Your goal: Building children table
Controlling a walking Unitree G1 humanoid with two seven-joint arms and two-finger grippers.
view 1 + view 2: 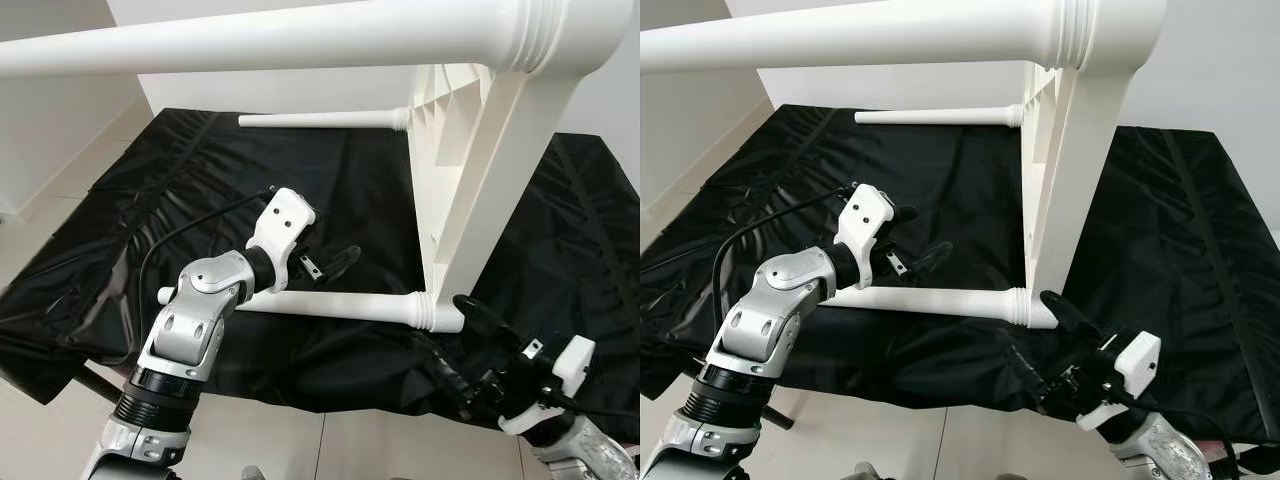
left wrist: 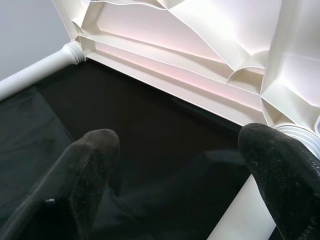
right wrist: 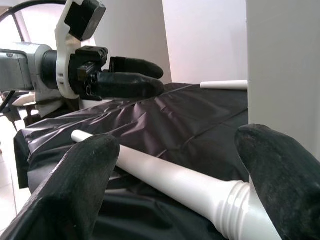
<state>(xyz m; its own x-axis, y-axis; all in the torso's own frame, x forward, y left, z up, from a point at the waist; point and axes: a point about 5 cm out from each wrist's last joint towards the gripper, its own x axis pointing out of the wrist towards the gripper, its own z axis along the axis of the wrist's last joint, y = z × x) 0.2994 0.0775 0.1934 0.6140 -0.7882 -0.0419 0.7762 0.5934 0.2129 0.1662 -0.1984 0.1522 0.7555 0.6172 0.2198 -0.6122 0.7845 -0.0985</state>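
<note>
A white children's table [image 1: 470, 170] lies on its side on a black sheet [image 1: 200, 180] spread over a raised table, its top standing on edge and its legs pointing toward the robot's left. One leg [image 1: 350, 305] rests along the sheet, a second [image 1: 320, 120] sits farther back, and a third [image 1: 250, 40] reaches across close to the camera. The left end effector [image 1: 335, 262] hovers just above the low leg, fingers spread, pointed at the ribbed underside of the tabletop [image 2: 200, 45]. The right end effector [image 1: 1050, 340] sits low at the near edge of the sheet, right by the threaded collar [image 3: 240, 200] where that leg joins the top; its fingers [image 3: 85, 175] are spread to either side of the leg, and whether they touch it cannot be told.
</note>
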